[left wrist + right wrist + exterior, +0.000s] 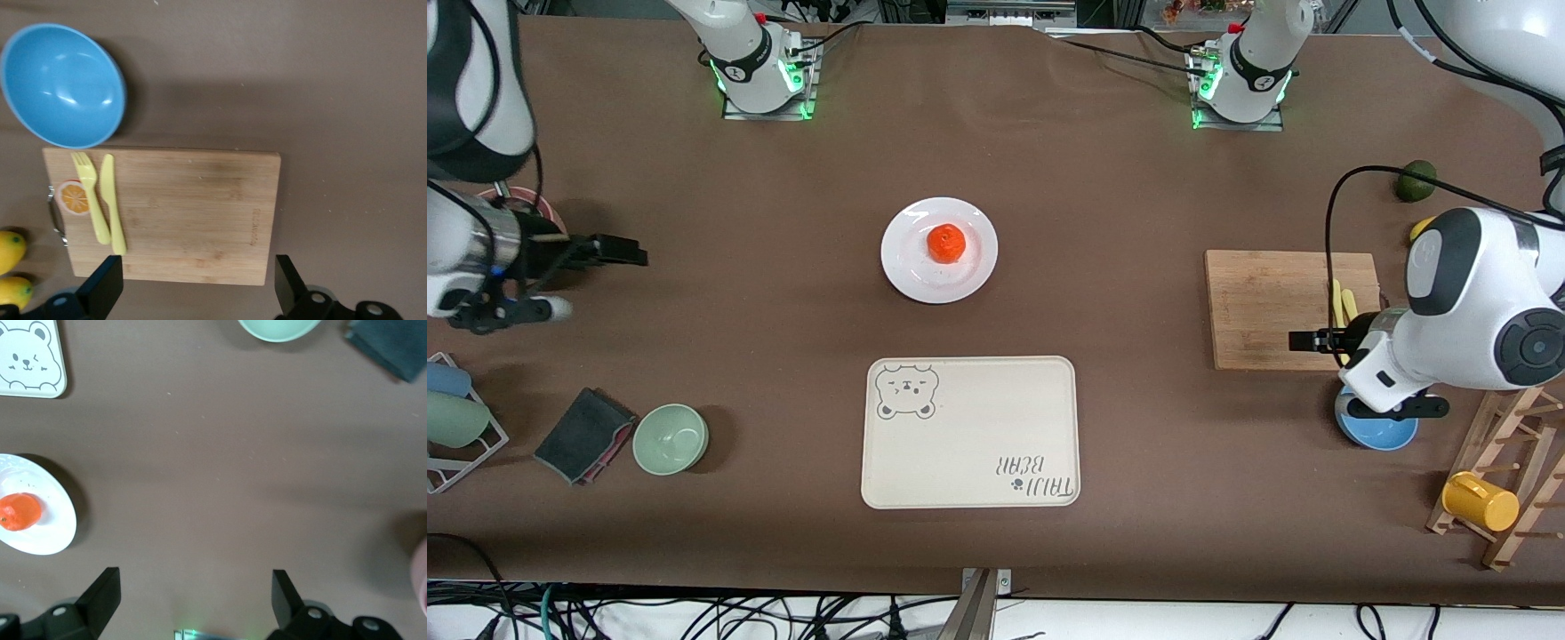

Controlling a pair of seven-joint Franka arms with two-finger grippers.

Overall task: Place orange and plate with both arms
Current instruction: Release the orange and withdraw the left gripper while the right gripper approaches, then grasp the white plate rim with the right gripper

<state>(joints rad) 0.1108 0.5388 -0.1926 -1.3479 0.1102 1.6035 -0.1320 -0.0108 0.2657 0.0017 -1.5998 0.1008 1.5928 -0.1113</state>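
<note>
The red-orange orange [946,243] lies on the round white plate [907,271] in the middle of the table, farther from the front camera than the beige bear tray [971,433]. The right wrist view also shows the orange [20,511] on the plate [50,530]. My right gripper [621,252] is open and empty over bare table at the right arm's end, well apart from the plate; its own view shows it [193,597] over bare cloth. My left gripper [1305,340] is open and empty over the edge of the wooden cutting board [1272,307], as its own view [198,283] shows.
A yellow fork and knife [100,200] lie on the board [193,213], with a blue bowl [1378,433], two lemons [10,250], an avocado [1416,180] and a rack with a yellow mug [1480,502] nearby. A green bowl [671,438], dark cloth [583,436] and cup rack [449,418] sit at the right arm's end.
</note>
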